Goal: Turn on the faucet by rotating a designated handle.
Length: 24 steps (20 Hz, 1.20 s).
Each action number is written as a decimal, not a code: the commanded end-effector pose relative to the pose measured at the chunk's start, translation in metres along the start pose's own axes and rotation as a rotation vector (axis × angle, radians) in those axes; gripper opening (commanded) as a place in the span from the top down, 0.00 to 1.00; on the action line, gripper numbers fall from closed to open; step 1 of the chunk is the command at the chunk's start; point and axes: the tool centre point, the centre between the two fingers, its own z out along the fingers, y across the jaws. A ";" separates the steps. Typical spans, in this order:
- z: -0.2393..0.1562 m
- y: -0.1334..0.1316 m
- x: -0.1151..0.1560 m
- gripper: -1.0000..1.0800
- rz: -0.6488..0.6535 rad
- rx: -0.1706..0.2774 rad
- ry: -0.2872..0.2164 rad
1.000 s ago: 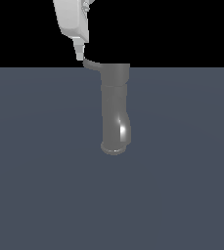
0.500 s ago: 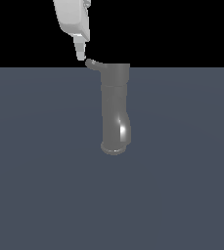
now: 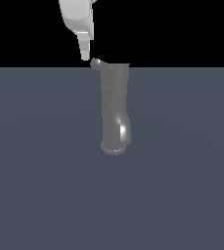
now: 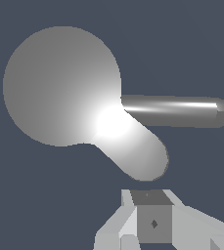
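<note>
The faucet (image 3: 114,110) is a tall grey cylinder with a glossy curved section and a flared round rim at its near end. The handle (image 3: 95,63) is a short grey stub projecting from the far end toward the exterior view's left. My white gripper (image 3: 85,56) hangs just above and left of the handle tip, very close to it, with its fingers together and holding nothing. In the wrist view the faucet (image 4: 62,85) shows as a round disc with a thin shiny rod, the handle as a lobe, and the gripper (image 4: 151,215) lies beside them.
A flat dark blue-grey floor (image 3: 40,185) lies all around the faucet. Black background fills the area behind the gripper.
The gripper tip has moved toward the exterior view's right. The handle has swung with it and now looks shorter, closer to the faucet body.
</note>
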 end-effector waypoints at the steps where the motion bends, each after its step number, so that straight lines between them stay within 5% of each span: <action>1: 0.002 0.002 0.007 1.00 0.005 -0.004 0.000; 14: 0.015 0.032 0.083 1.00 0.029 -0.041 -0.002; 15: 0.015 0.032 0.083 1.00 0.029 -0.041 -0.002; 16: -0.001 0.021 0.046 1.00 -0.033 -0.007 0.004; 24: 0.008 0.009 0.092 1.00 -0.003 -0.024 0.002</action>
